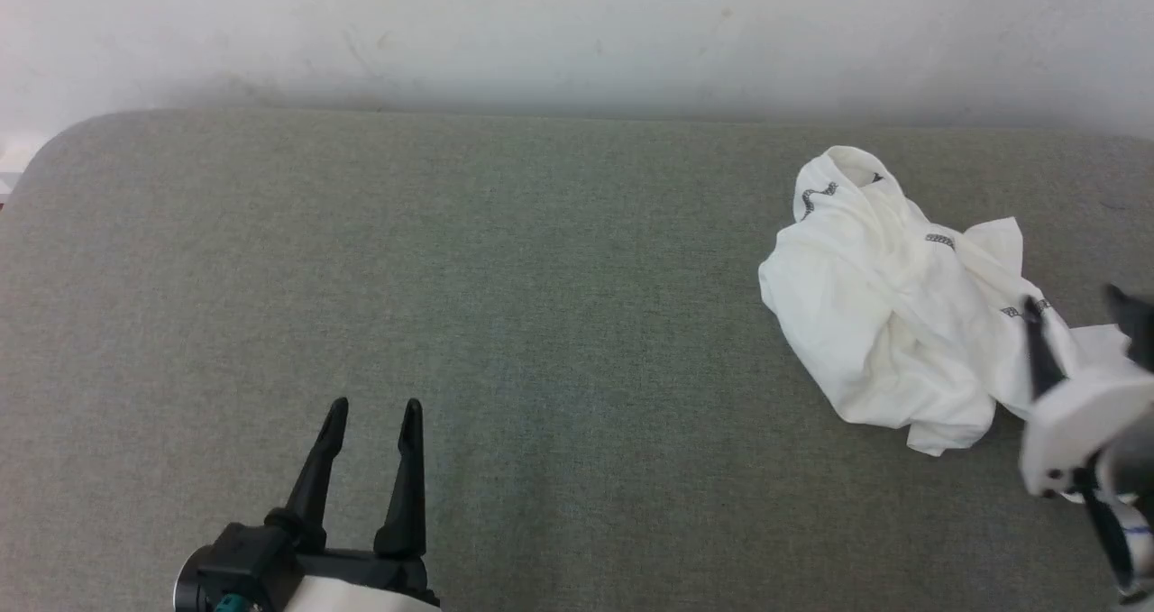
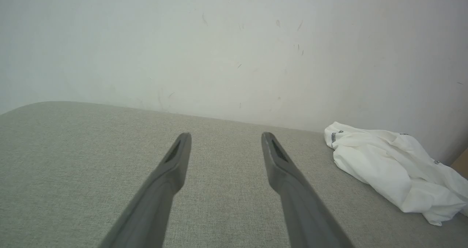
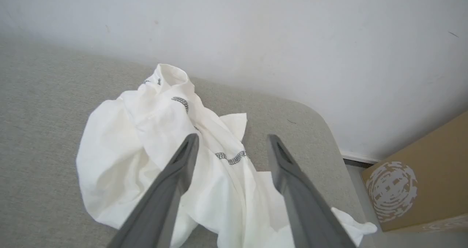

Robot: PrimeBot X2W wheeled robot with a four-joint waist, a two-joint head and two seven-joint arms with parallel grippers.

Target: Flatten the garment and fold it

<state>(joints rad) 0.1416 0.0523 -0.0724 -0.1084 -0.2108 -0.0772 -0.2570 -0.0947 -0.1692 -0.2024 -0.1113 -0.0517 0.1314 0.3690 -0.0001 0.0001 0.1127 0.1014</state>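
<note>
The garment [image 1: 888, 310] is a white thin shirt with dark zigzag stitching, lying crumpled in a heap at the right of the grey-green padded surface [image 1: 505, 306]. The same heap shows in the left wrist view [image 2: 395, 167] and the right wrist view [image 3: 153, 145]. My right gripper [image 1: 1082, 310] hovers over the heap's right end, jaws open, nothing between its fingers [image 3: 182, 167]. My left gripper [image 1: 374, 409] stands open near the front left, far from the cloth, with its fingers [image 2: 175, 160] above bare fabric.
A pale wall [image 1: 577, 35] runs along the back of the surface. The surface's rounded right corner [image 3: 321, 124] lies just beyond the garment. A brown cardboard box [image 3: 420, 182] stands on the floor past that corner.
</note>
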